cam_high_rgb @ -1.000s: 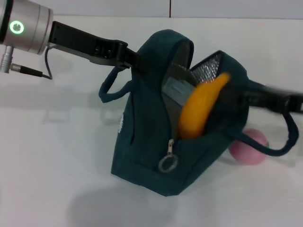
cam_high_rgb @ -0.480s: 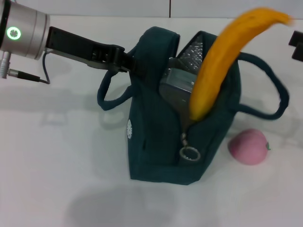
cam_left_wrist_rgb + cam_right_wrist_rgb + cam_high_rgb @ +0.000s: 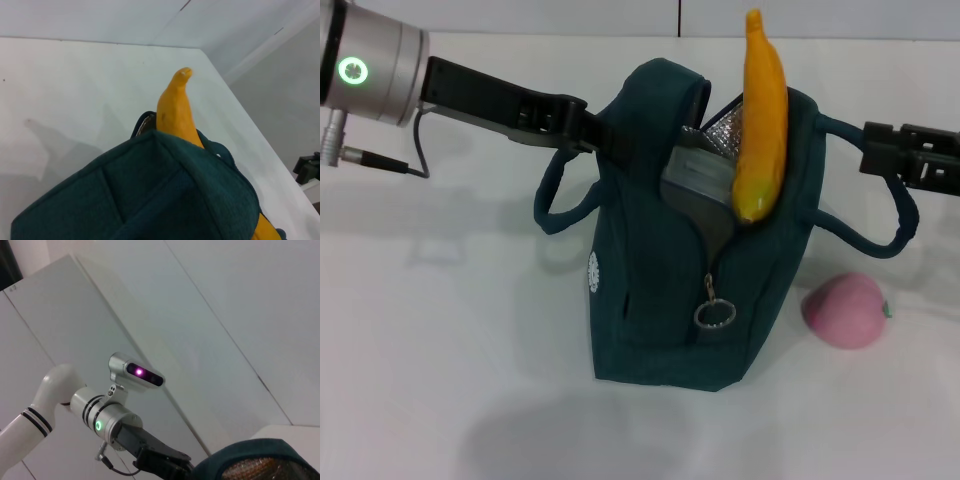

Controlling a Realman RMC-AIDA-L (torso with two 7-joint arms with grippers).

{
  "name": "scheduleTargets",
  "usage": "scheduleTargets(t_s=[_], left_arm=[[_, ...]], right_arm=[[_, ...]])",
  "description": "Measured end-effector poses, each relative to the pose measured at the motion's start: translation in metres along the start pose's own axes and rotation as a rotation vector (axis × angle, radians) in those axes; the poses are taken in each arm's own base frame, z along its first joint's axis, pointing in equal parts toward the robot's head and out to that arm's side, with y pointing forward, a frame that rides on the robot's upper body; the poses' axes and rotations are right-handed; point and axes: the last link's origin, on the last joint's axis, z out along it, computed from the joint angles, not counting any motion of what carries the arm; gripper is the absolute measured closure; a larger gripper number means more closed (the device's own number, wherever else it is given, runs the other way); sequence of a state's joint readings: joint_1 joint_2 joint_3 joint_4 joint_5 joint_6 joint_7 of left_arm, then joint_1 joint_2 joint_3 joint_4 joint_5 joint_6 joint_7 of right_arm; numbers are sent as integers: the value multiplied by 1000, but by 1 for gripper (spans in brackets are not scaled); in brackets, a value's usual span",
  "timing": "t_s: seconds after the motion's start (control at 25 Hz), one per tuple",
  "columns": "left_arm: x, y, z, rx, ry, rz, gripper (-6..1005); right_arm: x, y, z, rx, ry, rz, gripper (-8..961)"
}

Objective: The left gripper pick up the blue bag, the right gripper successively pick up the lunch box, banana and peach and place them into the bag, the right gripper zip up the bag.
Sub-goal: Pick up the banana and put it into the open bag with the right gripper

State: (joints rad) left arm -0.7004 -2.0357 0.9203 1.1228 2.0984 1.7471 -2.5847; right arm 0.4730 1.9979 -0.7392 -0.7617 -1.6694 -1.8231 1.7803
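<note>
Banana [image 3: 761, 120] standing nearly upright in the open mouth of the blue bag [image 3: 660, 290], its lower end beside the lunch box [image 3: 695, 182] inside. Left hand [image 3: 592, 128] clamps the bag's near top edge. Right hand [image 3: 880, 150] is beside the far handle, holding nothing; how wide it is open cannot be told. Risk: the tall banana may tip out or block the zipper. Peach [image 3: 845, 310] lies on the bench [image 3: 430, 330] beside the bag, under that handle loop.
</note>
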Motion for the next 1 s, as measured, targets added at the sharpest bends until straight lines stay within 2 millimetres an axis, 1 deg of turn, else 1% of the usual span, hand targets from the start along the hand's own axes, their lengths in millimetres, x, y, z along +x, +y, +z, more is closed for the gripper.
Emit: scheduleTargets(t_s=[0.12, 0.24, 0.32, 0.4, 0.52, 0.64, 0.76, 1.0], left_arm=[[-1, 0, 0, 1, 0, -2, 924], [-1, -1, 0, 1, 0, -2, 924], [-1, -1, -1, 1, 0, -3, 924], [-1, -1, -1, 1, 0, -3, 924], [-1, -1, -1, 1, -1, -2, 924], [0, 1, 0, -1, -2, 2, 924], [1, 1, 0, -2, -3, 4, 923], [1, 1, 0, -2, -3, 4, 923]], right_arm=[[-3, 1, -2, 3, -2, -15, 305], [-11, 1, -12, 34, -32, -50, 314], [-20, -2, -24, 93, -70, -93, 319], [-26, -6, -31, 145, -94, -131, 325], [-33, -16, -30, 214, -107, -189, 333], [-38, -26, -17, 261, -108, -250, 341], [-44, -38, 1, 296, -86, -290, 350], [-52, -57, 46, 316, -33, -299, 366]])
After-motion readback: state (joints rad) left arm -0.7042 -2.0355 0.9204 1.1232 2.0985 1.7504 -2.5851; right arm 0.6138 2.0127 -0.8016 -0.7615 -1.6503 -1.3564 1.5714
